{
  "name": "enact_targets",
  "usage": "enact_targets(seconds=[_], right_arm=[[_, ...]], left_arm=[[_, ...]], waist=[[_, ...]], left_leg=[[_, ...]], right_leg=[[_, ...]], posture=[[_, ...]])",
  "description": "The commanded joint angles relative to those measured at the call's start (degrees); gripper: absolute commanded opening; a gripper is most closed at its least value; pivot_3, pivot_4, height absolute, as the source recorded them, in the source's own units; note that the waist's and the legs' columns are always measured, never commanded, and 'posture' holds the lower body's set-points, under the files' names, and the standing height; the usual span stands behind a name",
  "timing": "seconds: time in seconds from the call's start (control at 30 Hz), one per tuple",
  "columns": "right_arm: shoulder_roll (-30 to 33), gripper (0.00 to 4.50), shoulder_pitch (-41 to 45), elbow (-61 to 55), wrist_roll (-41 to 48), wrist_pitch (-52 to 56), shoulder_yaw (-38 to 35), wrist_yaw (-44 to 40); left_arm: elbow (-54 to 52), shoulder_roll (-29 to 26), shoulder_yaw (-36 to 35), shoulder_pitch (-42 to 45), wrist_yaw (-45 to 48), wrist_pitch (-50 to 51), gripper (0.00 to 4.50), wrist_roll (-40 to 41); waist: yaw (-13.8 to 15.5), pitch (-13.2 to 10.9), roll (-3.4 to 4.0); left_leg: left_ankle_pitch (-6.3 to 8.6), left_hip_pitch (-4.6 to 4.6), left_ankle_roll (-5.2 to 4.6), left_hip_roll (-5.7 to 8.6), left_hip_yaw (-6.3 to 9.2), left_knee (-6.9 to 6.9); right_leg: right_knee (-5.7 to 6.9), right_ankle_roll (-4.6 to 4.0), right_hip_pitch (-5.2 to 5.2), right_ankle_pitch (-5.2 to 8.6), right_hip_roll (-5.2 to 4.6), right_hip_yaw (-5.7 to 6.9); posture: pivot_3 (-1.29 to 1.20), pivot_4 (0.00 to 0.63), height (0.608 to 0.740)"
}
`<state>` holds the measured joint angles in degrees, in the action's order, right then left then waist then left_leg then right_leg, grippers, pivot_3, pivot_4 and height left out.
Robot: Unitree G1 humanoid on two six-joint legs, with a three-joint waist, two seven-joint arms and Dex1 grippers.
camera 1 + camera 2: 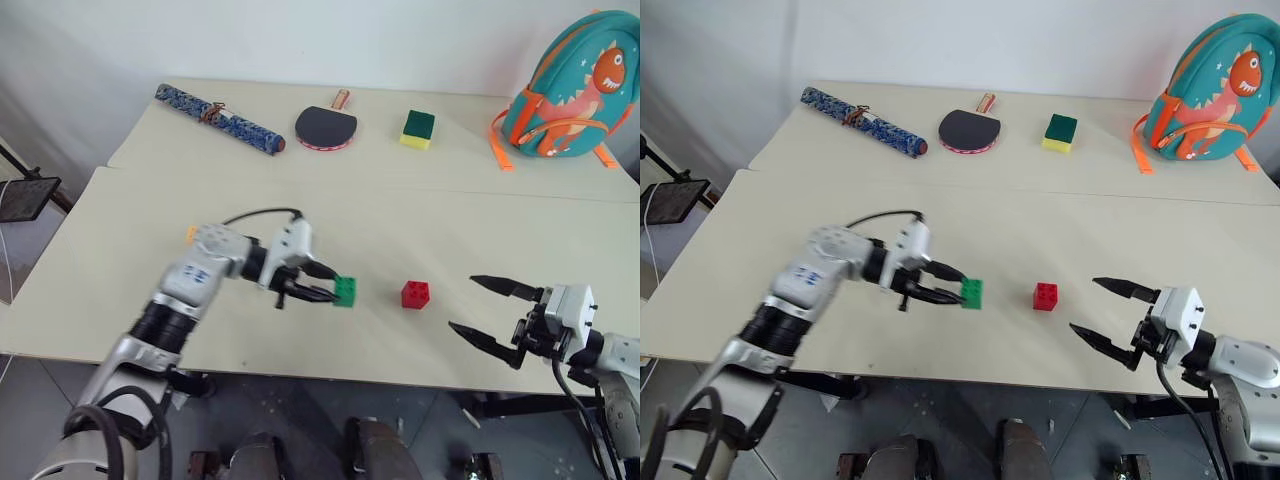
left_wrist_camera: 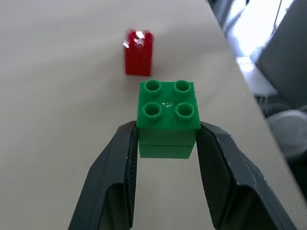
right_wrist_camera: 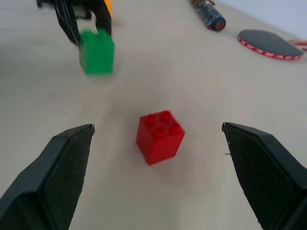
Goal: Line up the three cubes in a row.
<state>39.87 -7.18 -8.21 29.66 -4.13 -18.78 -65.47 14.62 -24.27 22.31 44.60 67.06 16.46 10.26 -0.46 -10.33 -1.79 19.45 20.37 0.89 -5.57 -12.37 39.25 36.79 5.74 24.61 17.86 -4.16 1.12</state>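
L gripper [image 1: 318, 291] pinches green cube [image 1: 345, 291] to set it by red cube [image 1: 415, 294]; R gripper [image 1: 492, 317] spread wide, apart.

The left arm reaches in from the left, its claw [image 1: 322, 284] pointing right and low over the bench [image 1: 120, 270], fingers [image 2: 120, 163] clamped on the green cube [image 2: 168, 112]. The right claw [image 1: 487, 313] points left near the front edge, fingers spread wide, holding nothing.
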Motion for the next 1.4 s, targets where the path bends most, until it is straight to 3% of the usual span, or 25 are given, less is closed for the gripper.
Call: enact_targets(seconds=[0.03, 0.37, 0.53, 0.67, 0.8, 0.9, 0.93, 1.03, 1.17, 1.4], right_arm=[[-0.93, 4.5, -2.65, -4.64, 1.14, -0.22, -1.51, 1.79], [-3.03, 4.5, -6.21, -7.46, 0.57, -0.41, -0.45, 4.62], [-2.77, 4.5, -4.86, -6.4, 0.61, -0.17, 0.79, 4.29], [-2.56, 4.5, -2.27, -5.57, 1.44, 0.39, 1.8, 3.65], [-4.4, 4.5, 0.5, -6.25, 3.16, 0.23, 3.7, 3.13], [-6.5, 4.5, 4.62, -7.68, 3.43, -0.53, 7.02, 2.69], [-6.96, 4.5, 5.51, -8.17, 3.65, -0.17, 7.73, 2.79], [-7.3, 4.5, 9.21, -9.54, 2.96, 0.79, 12.63, 0.81], [-8.01, 4.5, 13.92, -9.88, 3.87, 2.23, 16.55, -0.31], [-6.45, 4.5, 15.25, -9.37, 3.6, 3.56, 16.59, -1.5]], left_arm=[[2.76, 1.55, -0.05, 2.32, -2.17, -2.28, 1.44, -3.14], [4.44, 1.07, -1.95, 3.39, -0.58, -1.42, 1.44, -3.77], [1.63, -0.18, -4.55, 3.64, 0.38, 1.46, 3.0, -2.34], [-3.34, -3.34, -14.17, -1.0, -1.15, 1.61, 4.02, 3.53], [-10.41, -7.64, -26.88, -12.45, -6.16, 0.14, 4.02, 8.19], [-11.78, -6.73, -39.59, -22.98, -5.72, -12.35, 4.02, 14.17], [-11.57, -6.37, -42.02, -24.98, -5.75, -15.01, 4.37, 15.37], [-12.82, -10.53, -48.5, -33.82, -6.44, -12.18, 4.49, 17.31], [-10.01, -11.38, -58.23, -42.89, -10.52, -10.26, 4.49, 21.22], [-2.98, -10.41, -60.87, -48.2, -13.4, -13.66, 4.49, 20.33]], waist=[[-0.25, 0.0, 0.0], [-0.24, 0.0, 0.01], [-0.18, 0.0, 0.01], [-0.83, 0.0, 0.01], [-1.58, 0.01, 0.09], [-1.87, 0.0, 0.11], [-1.74, 0.0, 0.11], [-1.35, 0.0, 0.1], [-0.99, 0.02, 0.07], [-0.83, 0.09, -0.05]], left_leg=[[0.0, 0.0, 0.0, 0.0, 0.11, -0.02], [0.01, -0.02, -0.12, 0.05, 0.21, 0.02], [0.0, -0.01, -0.12, 0.05, 0.22, 0.02], [0.0, 0.0, -0.12, 0.04, 0.22, 0.02], [-0.01, -0.14, -0.05, -0.06, 0.23, -0.05], [0.01, -0.19, -0.01, -0.16, 0.19, -0.07], [0.01, -0.15, -0.01, -0.16, 0.22, -0.04], [0.01, -0.16, -0.02, -0.1, 0.22, 0.05], [0.05, -0.13, -0.13, -0.03, 0.34, 0.03], [0.17, -0.05, -0.14, -0.05, 0.35, -0.02]], right_leg=[[0.02, 0.0, 0.02, 0.0, 0.0, -0.04], [0.07, 0.0, -0.03, 0.0, -0.08, 0.02], [0.08, 0.0, -0.03, 0.0, -0.07, 0.04], [0.09, 0.0, -0.02, 0.0, -0.07, 0.04], [0.31, -0.06, -0.02, 0.03, -0.04, 0.04], [0.38, -0.09, 0.03, 0.05, -0.05, 0.03], [0.44, -0.1, 0.04, 0.05, -0.06, 0.08], [0.45, -0.13, 0.03, 0.07, -0.15, 0.09], [0.25, -0.15, -0.09, 0.08, -0.29, 0.26], [0.13, -0.16, -0.06, 0.09, -0.35, 0.57]], posture=[[0.0, 0.15, 0.74], [0.0, 0.15, 0.74], [0.0, 0.15, 0.74], [0.0, 0.15, 0.74], [0.0, 0.15, 0.74], [0.0, 0.15, 0.74], [0.0, 0.15, 0.74], [0.0, 0.15, 0.74], [0.0, 0.15, 0.74], [0.0, 0.15, 0.74]])
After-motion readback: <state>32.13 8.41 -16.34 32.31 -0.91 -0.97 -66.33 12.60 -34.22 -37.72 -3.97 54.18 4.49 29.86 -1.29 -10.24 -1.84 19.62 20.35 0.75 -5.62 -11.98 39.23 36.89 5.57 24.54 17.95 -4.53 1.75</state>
